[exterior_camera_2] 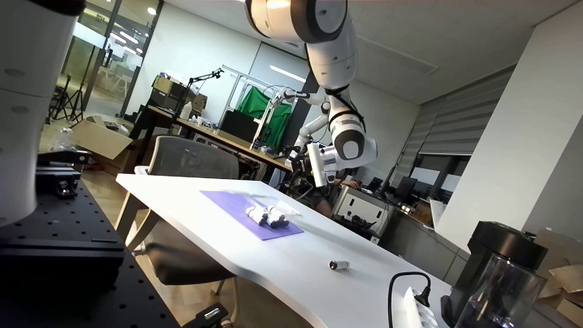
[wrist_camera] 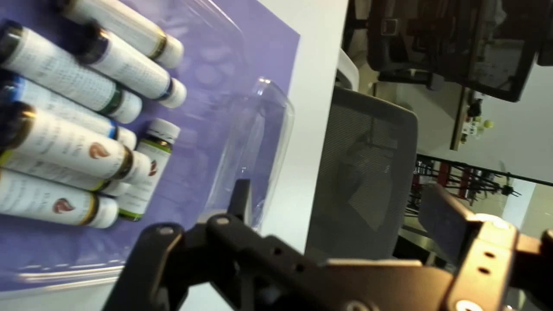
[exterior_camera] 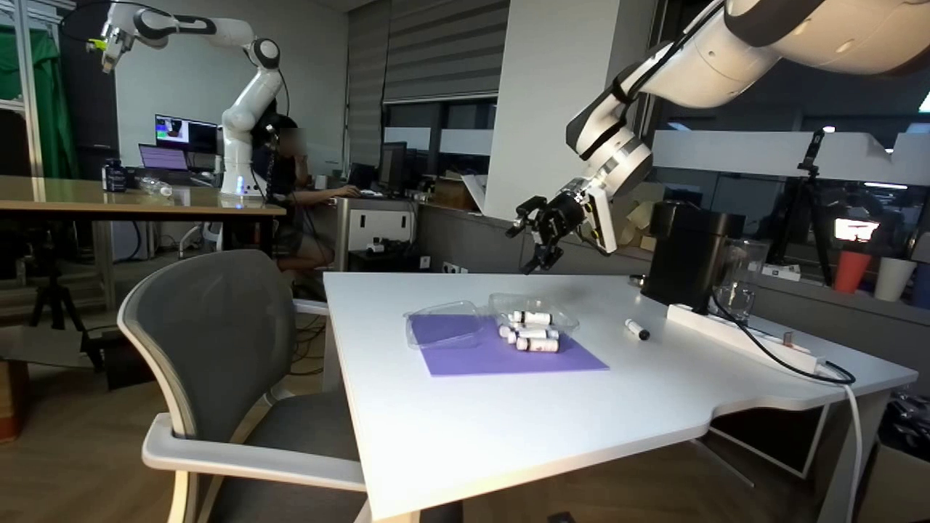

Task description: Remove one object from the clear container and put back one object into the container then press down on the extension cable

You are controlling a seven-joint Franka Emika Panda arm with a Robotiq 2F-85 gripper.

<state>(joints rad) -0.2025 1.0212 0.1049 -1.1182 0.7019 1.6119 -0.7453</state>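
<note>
Gripper (wrist_camera: 336,190) raised and spread wide; vials (wrist_camera: 82,142) in the clear container (wrist_camera: 207,75).
The wrist view alone brings the vials' labels up close, the container lying on a purple mat (wrist_camera: 272,34). In an exterior view the extension cable (exterior_camera: 726,334) runs along the table (exterior_camera: 450,436) beside a black machine (exterior_camera: 683,254), its white cord (exterior_camera: 858,436) hanging down. In an exterior view just one end of it shows, a black plug (exterior_camera_2: 423,297) in it, and a lone vial (exterior_camera_2: 339,264) lies between mat and cable.
</note>
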